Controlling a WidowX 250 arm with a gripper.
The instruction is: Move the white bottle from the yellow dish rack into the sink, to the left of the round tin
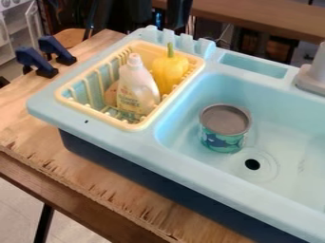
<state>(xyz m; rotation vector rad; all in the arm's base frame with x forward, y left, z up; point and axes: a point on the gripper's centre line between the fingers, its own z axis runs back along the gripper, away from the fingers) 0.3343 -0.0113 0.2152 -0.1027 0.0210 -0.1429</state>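
Note:
At the top edge, left of centre, the dark gripper (173, 18) hangs behind the sink's back rim, its outline merging with the dark background; the yellow pepper is the nearest item to it. A cream dish rack (66, 100) holds a white bottle (136, 88) standing upright, the yellow pepper (169, 71) with its green stem up, and a brownish thing (111, 94) partly hidden behind the bottle. Inside the basin, an upright tin can (222, 138) with a teal patterned label and grey top stands at the left, beside the drain hole.
The light blue sink (209, 194) rests on a wooden table (32, 114). A grey faucet (313, 76) rises at the right back edge. Two dark blue clamps (32, 60) stand at the table's left edge. Small posts (170, 39) line the rim behind the rack.

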